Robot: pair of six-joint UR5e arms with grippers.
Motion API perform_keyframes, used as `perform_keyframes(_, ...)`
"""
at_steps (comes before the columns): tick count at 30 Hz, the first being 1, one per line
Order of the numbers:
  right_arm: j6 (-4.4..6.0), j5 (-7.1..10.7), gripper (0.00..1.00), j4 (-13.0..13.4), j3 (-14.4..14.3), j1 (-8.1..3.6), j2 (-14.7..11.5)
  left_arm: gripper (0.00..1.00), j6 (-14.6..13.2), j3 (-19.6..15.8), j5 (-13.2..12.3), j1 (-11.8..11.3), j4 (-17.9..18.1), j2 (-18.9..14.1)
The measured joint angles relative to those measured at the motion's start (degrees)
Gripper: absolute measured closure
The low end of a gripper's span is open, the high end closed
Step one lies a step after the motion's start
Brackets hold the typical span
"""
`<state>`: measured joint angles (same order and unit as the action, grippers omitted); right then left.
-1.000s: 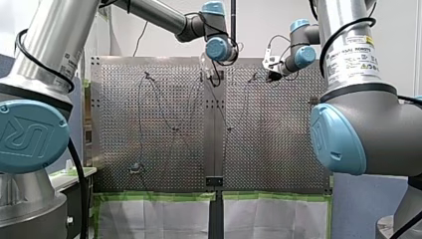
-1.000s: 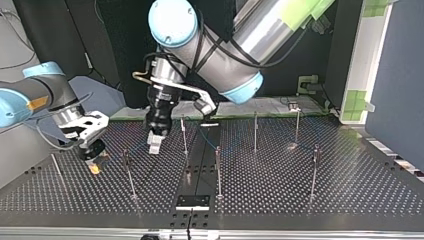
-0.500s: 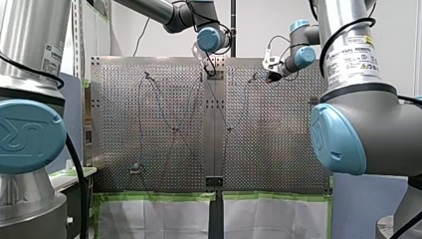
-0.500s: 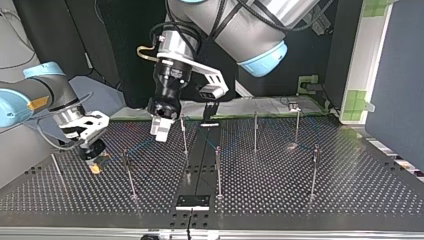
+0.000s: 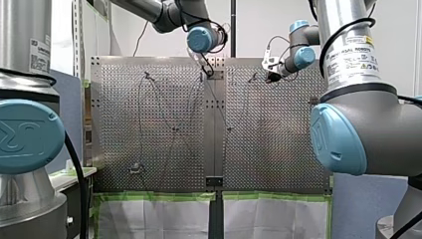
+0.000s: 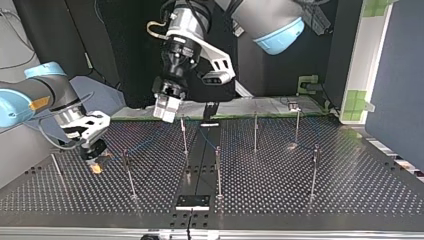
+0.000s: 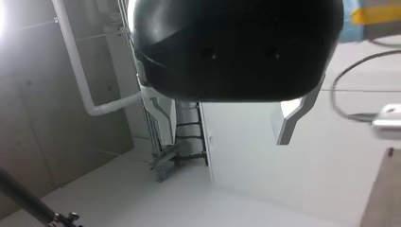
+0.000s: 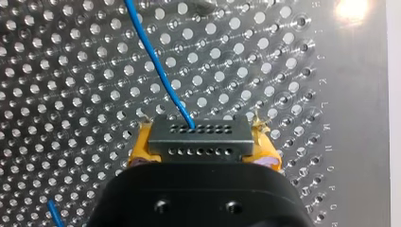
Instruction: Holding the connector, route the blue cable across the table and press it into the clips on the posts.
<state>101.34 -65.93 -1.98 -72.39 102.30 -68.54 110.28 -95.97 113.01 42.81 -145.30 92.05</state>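
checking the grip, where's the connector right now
Right wrist view: the connector is clamped between my right tool's yellow pads, over the table.

- Pale wall (image 5: 259,30) behind the perforated worktop (image 5: 278,149).
- White sheets (image 5: 154,219) edged with green tape (image 5: 154,196) hang below its near edge.
- Black backdrop (image 6: 120,60) and blue-grey panel (image 6: 395,75) in the top view.
- White pipe (image 7: 70,47) on a grey wall (image 7: 28,118).

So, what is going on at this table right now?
My right hand, with yellow pads, is shut on the grey rectangular connector, low over the perforated metal table. The thin blue cable runs from the connector out across the table, among the thin metal posts. My left hand hangs well above the table, away from the cable. Whether the cable is pressed in at each post is too small to tell.
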Motion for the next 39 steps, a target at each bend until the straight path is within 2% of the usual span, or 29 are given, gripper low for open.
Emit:
perform_keyframes(12, -0.25, -0.09, 1.00, -0.03, 0.00, 0.19, 0.14, 0.00, 3.64, -7.26, 1.48, -0.17, 7.25, 6.93)
perform_keyframes(19, -0.25, -0.09, 1.00, -0.06, 0.00, 0.19, 0.18, 0.00, 4.06, -11.10, 2.43, -0.26, 11.09, 10.79)
perform_keyframes(26, -0.25, -0.17, 1.00, -0.11, 0.00, 0.20, 0.26, 0.00, 3.48, -15.37, 4.61, -0.25, 15.34, 14.77)
perform_keyframes(39, -0.25, -0.25, 1.00, -0.12, 0.00, 0.00, 0.42, 0.00, 1.98, -22.16, 5.21, -0.40, 22.15, 15.64)
